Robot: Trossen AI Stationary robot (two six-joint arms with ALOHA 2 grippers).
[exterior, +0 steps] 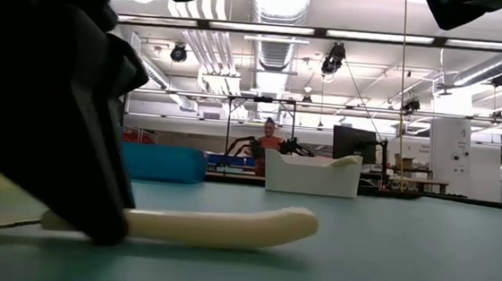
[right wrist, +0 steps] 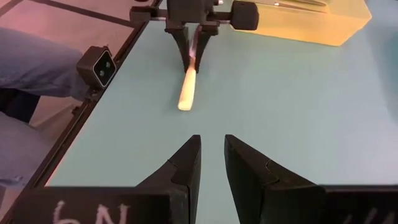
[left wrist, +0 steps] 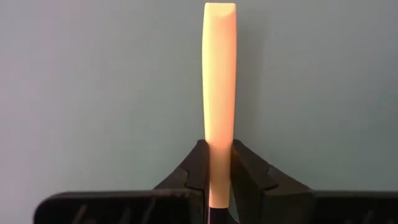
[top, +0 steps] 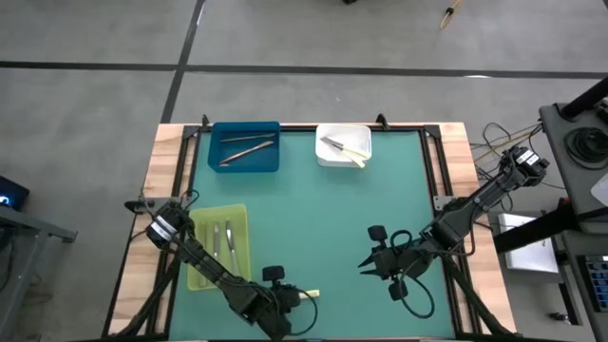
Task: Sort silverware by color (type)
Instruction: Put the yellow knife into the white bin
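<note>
A green table mat framed in pale wood is sitting on a grey floor crossed by dark lines. Taking the yellow-green tray as the landmark in the high view: it is lying at the mat's left side with grey metal utensils resting inside. The left arm is stretching from the mat's left edge across that tray's near corner, and the left gripper is ending just to the tray's right, at the near edge, closed on a pale-handled knife whose handle is sticking out rightward. Far beyond the tray a blue tray is holding slim utensils, and further right a white tray is holding pale-handled knives. The right arm is reaching in from the right edge, its right gripper hanging well right of the tray, over bare mat.

In the low view the left gripper is looming dark, gripping the knife, whose handle is tilting up just above the mat; a person in orange is sitting far behind.

In the left wrist view the fingers are clamping the knife at the handle's base.

In the right wrist view the right gripper is hovering with fingers slightly apart, gripping nothing, facing the left gripper and knife near the yellow-green tray.
</note>
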